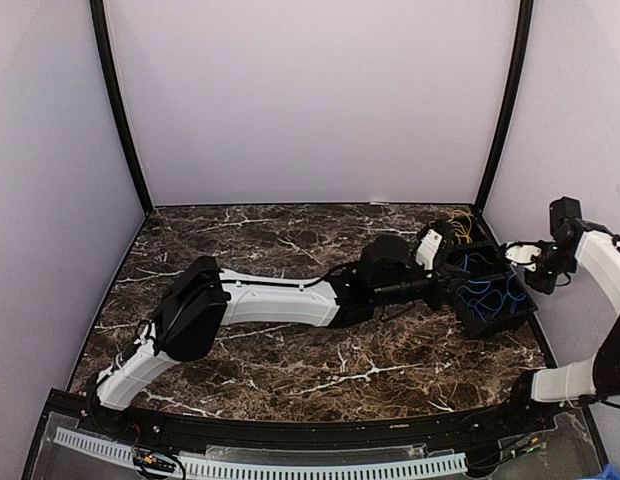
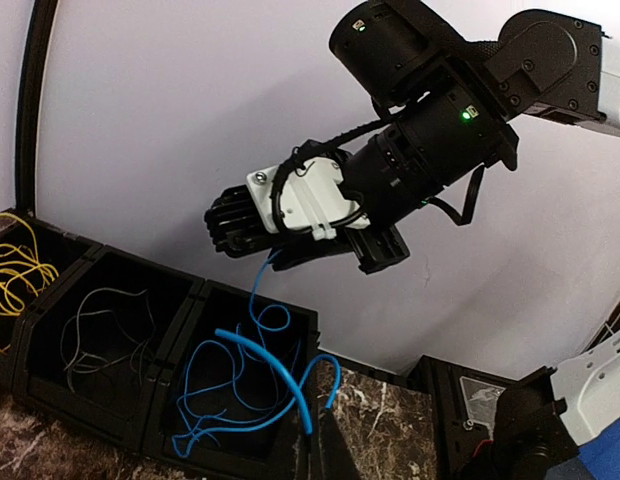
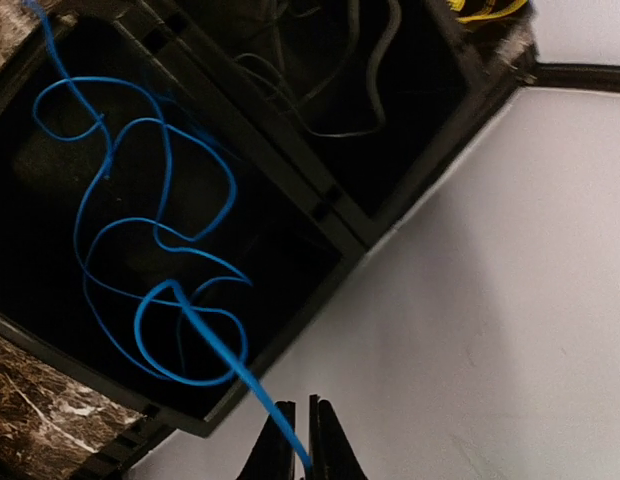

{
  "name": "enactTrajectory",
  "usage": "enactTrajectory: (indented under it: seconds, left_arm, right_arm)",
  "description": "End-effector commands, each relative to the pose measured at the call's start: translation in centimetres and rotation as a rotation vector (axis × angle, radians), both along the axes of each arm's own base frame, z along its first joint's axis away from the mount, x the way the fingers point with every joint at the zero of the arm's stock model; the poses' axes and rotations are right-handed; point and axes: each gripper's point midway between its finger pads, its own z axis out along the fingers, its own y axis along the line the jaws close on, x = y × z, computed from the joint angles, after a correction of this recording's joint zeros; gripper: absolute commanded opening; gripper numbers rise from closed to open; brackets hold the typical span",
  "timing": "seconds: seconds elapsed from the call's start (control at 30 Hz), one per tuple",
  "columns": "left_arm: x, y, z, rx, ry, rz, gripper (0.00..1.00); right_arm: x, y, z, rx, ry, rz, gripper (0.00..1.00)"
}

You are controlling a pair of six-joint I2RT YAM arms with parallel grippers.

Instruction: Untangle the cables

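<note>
A black three-compartment tray (image 1: pixel 523 318) stands at the right wall. Loopy blue cables (image 1: pixel 490 295) fill its near compartment (image 2: pixel 205 400). Yellow cables (image 1: pixel 458 228) lie in the far one (image 2: pixel 15 275). My right gripper (image 1: pixel 520 255) hovers above the blue compartment, slightly open around one blue strand (image 3: pixel 220 360) that hangs down into the pile; it shows in the left wrist view (image 2: pixel 230 225). My left gripper (image 1: pixel 452 288) is at the tray's near side, its fingers (image 2: pixel 335 450) closed on the end of a thick-looking blue cable (image 2: pixel 275 370).
The middle compartment holds thin grey wires (image 2: pixel 110 320). The pale side wall (image 3: pixel 490 300) is right behind the tray and the right gripper. Dark marble tabletop (image 1: pixel 290 360) stretches left of the tray, and the left arm (image 1: pixel 280 300) lies across it.
</note>
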Motion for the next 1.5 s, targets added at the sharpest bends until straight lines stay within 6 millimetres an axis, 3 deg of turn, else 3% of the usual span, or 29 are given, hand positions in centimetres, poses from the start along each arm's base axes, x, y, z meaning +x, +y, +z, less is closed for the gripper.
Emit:
enactTrajectory:
  seconds: [0.0, 0.07, 0.17, 0.37, 0.5, 0.6, 0.73, 0.83, 0.97, 1.13, 1.4, 1.47]
  left_arm:
    - [1.5, -0.1, 0.6, -0.034, 0.042, 0.057, 0.00]
    - [1.8, -0.1, 0.1, -0.025, 0.048, 0.071, 0.00]
    - [2.2, 0.1, -0.4, -0.016, 0.046, 0.092, 0.00]
    - [2.8, 0.3, -1.0, -0.007, 0.060, 0.095, 0.00]
    - [2.9, 0.3, -1.2, -0.010, 0.066, 0.093, 0.00]
    - [2.9, 0.3, -1.2, -0.008, 0.069, 0.090, 0.00]
    - [2.9, 0.3, -1.3, -0.005, 0.071, 0.092, 0.00]
    - [2.9, 0.3, -1.4, -0.003, 0.073, 0.091, 0.00]
    - [2.7, 0.3, -1.2, -0.003, 0.079, 0.078, 0.00]
    - [2.3, 0.3, -0.9, -0.007, 0.082, 0.058, 0.00]
    - [2.1, 0.3, -0.6, -0.015, 0.076, 0.043, 0.00]
    - [2.1, 0.3, -0.5, -0.015, 0.073, 0.043, 0.00]
  right_arm:
    - [0.2, 1.6, -3.4, 0.135, 0.076, -0.002, 0.20]
    - [-0.1, 2.6, -4.3, 0.213, 0.136, -0.008, 0.31]
    - [0.0, 3.2, -4.1, 0.276, 0.185, -0.030, 0.39]
    - [-1.0, 5.0, 0.0, 0.354, 0.198, 0.010, 0.60]
    - [-0.7, 5.5, 1.7, 0.369, 0.121, 0.017, 0.66]
    - [-0.6, 7.4, 3.0, 0.456, 0.094, 0.044, 0.66]
    - [-2.0, 12.4, 4.1, 0.688, 0.144, 0.135, 0.67]
    - [-2.6, 14.8, 4.2, 0.789, 0.178, 0.171, 0.67]
    - [-1.3, 15.1, 3.5, 0.794, 0.149, 0.157, 0.68]
    - [-1.4, 15.4, 2.3, 0.781, 0.180, 0.179, 0.67]
    - [-1.2, 15.4, 1.3, 0.778, 0.208, 0.188, 0.44]
    - [-1.2, 15.4, 1.1, 0.774, 0.218, 0.184, 0.43]
